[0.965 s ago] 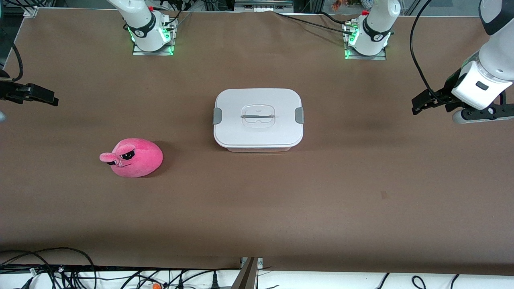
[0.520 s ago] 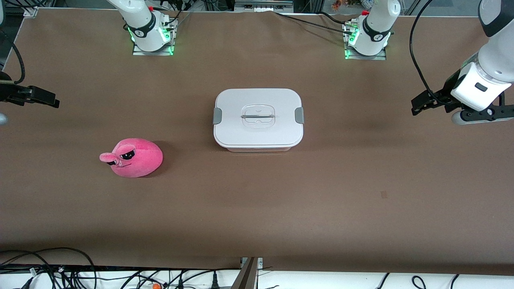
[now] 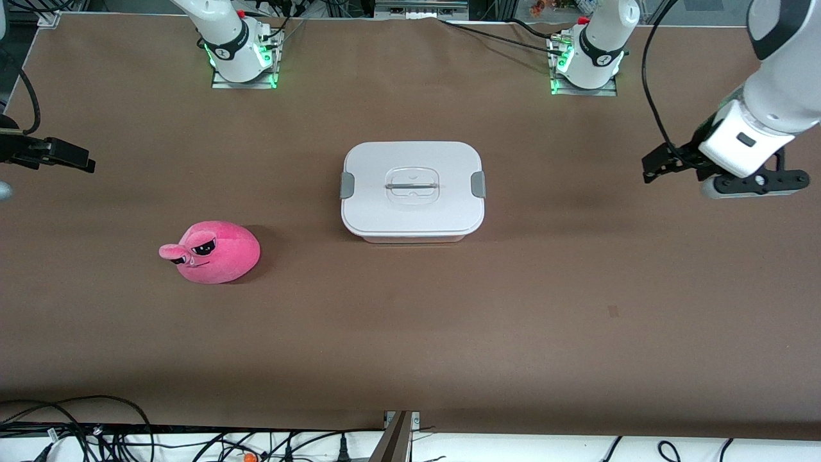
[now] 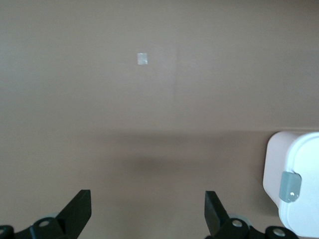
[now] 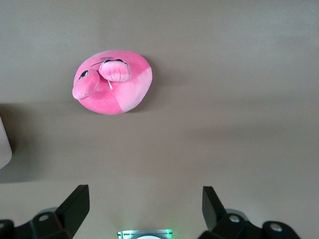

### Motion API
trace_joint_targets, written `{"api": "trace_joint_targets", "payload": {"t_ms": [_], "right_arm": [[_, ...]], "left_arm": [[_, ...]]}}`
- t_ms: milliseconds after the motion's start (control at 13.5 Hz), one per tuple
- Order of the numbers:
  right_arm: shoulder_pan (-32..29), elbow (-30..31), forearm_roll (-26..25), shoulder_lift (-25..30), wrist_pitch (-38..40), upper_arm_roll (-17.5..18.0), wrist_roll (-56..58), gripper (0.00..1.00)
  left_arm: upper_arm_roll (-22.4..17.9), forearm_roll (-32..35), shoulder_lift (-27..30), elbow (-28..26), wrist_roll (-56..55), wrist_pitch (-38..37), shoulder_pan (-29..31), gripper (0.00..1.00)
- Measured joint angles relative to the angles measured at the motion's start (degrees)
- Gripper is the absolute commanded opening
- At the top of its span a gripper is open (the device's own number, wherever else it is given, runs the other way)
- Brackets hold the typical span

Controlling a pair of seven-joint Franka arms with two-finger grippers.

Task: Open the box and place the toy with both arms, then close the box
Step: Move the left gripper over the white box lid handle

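I am holding my left gripper [image 3: 655, 168] wide and empty over bare table [image 3: 577, 289] toward its own end, my right gripper [image 3: 70, 157] likewise spread at the other end, while the lidded box [image 3: 412, 190] is sitting mid-table and the toy [image 3: 215, 251] is lying nearer the front camera, toward the right arm's end.

The left gripper [image 3: 655, 168] has shifted toward the box [image 3: 412, 190].

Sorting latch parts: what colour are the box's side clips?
Grey, on the white lid of the box; the clips show best in the front view.
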State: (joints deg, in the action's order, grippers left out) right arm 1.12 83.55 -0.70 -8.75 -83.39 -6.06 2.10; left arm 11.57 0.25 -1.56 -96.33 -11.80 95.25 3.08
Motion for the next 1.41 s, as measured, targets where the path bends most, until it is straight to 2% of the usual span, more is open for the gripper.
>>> {"api": "trace_joint_targets", "payload": {"t_ms": [223,520,742,1039,1410], "right_arm": [[0.0,-0.01,0.0,-0.32,-0.1,0.01,0.0,1.0],[0.01,-0.19,0.0,-0.43,-1.05,0.02,-0.01,1.0],[0.02,-0.26,0.0,-0.45,-1.19,0.04,-0.01,1.0],[0.1,-0.35,0.01,-0.46,-1.35,0.2,-0.01,1.0],[0.37,-0.55,0.03,-0.46,-1.85,0.58,-0.01,1.0]], "left_arm": [[3.63,-0.13,-0.89,0.02,0.0,-1.02,-1.44,1.0],[9.22,-0.18,-5.14,0.17,2.05,-1.11,-4.66,1.0],[9.49,-1.48,-8.44,2.71,13.69,-1.05,-7.8,1.0],[9.62,-2.62,-13.77,7.19,23.13,0.54,-14.52,1.0],[9.64,-6.05,-19.7,8.76,35.34,11.39,-20.53,1.0]]}}
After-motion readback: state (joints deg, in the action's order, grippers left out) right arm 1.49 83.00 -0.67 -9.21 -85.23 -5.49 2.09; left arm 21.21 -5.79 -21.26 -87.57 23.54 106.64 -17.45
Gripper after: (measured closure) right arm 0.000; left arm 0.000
